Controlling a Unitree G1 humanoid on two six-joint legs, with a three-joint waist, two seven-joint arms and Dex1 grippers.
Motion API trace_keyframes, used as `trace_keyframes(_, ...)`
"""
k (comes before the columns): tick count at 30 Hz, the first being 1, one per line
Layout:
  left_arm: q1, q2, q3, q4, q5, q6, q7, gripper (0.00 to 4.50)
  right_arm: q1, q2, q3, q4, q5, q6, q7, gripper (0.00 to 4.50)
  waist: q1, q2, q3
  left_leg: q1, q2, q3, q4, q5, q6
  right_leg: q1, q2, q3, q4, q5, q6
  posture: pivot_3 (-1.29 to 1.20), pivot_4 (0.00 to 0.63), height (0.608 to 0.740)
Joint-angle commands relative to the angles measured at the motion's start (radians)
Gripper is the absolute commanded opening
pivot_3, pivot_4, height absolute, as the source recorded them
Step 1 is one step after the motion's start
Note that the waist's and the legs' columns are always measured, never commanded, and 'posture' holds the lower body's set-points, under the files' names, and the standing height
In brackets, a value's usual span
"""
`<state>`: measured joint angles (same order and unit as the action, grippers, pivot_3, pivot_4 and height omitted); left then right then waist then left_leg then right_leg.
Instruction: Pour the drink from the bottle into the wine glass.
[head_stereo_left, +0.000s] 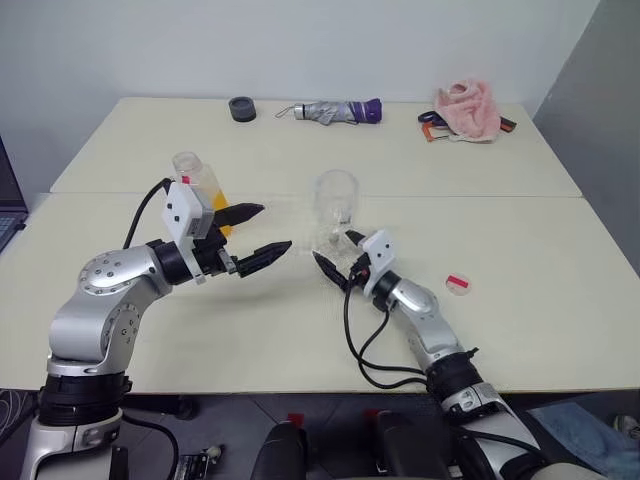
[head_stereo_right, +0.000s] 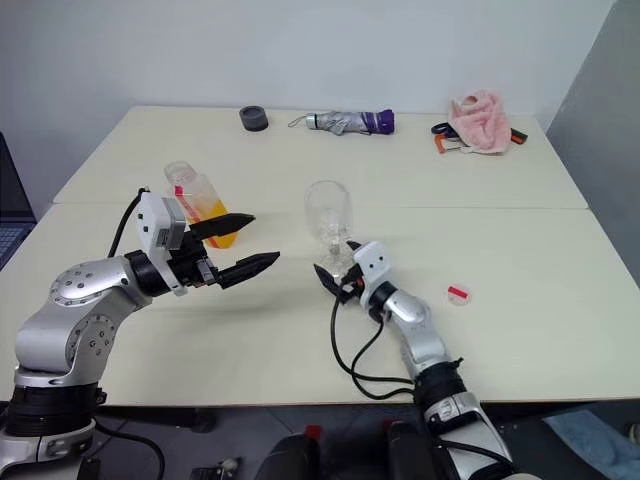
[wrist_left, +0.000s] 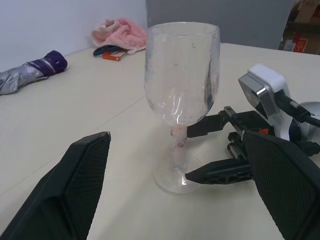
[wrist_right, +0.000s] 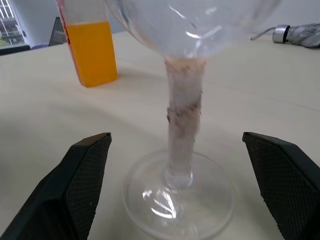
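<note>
The bottle (head_stereo_right: 196, 203) stands upright left of centre on the worktop (head_stereo_right: 520, 300), its long axis vertical, the cap off and orange drink (head_stereo_right: 208, 212) filling its lower half. It lies just behind the left gripper (head_stereo_right: 232, 248), whose fingers (head_stereo_right: 250, 268) are spread wide on nothing and point toward frame centre, away from the bottle; this is judged the nearer arm. The glass (head_stereo_right: 329, 222) stands upright at centre, empty. The right gripper (head_stereo_right: 337, 270) sits low at its foot, fingers wide apart either side of the stem, not gripping. Count: one bottle, one glass, one pink cap (head_stereo_right: 457, 293) lying right of the glass. At the far edge lie one tape roll (head_stereo_right: 254, 119), one folded umbrella (head_stereo_right: 350, 121) and one pink cloth (head_stereo_right: 477, 118).
</note>
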<state>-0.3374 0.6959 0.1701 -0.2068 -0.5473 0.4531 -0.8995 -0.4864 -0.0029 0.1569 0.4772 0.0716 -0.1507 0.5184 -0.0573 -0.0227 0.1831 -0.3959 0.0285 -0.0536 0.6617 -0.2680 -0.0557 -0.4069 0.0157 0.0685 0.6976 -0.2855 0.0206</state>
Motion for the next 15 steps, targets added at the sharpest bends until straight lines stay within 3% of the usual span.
trace_keyframes(1, -0.007, 0.006, 0.026, -0.041, -0.014, -0.005, 0.01, 4.5, 0.013, -0.012, -0.012, -0.078, 0.018, 0.015, 0.005, 4.48, 0.0, 0.0, 0.0, 0.0, 0.0, 0.0, 0.0, 0.0, 0.0, 0.0, 0.0, 0.0, 0.0, 0.0, 0.0, 0.0, 0.15, 0.74)
trace_keyframes(15, -0.027, -0.018, 0.037, -0.023, -0.007, -0.043, 0.042, 4.5, 0.045, -0.038, -0.032, -0.122, -0.014, 0.014, -0.076, 4.48, 0.0, 0.0, 0.0, 0.0, 0.0, 0.0, 0.0, 0.0, 0.0, 0.0, 0.0, 0.0, 0.0, 0.0, 0.0, 0.0, 0.15, 0.74)
